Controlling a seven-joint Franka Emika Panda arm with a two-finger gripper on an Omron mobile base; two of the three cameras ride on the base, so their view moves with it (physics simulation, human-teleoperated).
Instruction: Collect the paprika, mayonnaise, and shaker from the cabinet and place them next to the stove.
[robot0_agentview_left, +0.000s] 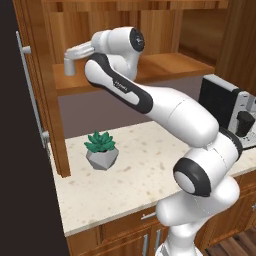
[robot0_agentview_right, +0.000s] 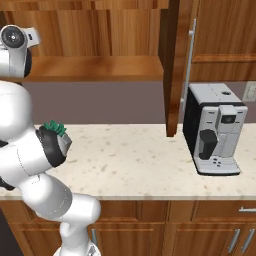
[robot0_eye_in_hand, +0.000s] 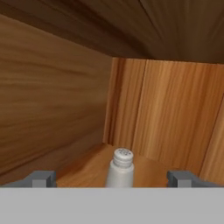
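Cabinet (robot0_agentview_left: 165, 65) open; shaker (robot0_eye_in_hand: 120, 168) upright on its shelf, near back corner. Gripper (robot0_eye_in_hand: 112, 179) inside cabinet, fingers spread wide either side of shaker, not touching.

Rendered kitchen, wooden cabinet (robot0_agentview_right: 100, 35), speckled stone counter (robot0_agentview_right: 140, 160), coffee machine (robot0_agentview_right: 216, 129), drawers below

We see our arm rising from the lower right of the left base view, bending to the upper left. Our tool (robot0_eye_in_hand: 112, 179) has its jaws spread wide, one fingertip (robot0_eye_in_hand: 40, 178) at each lower corner.
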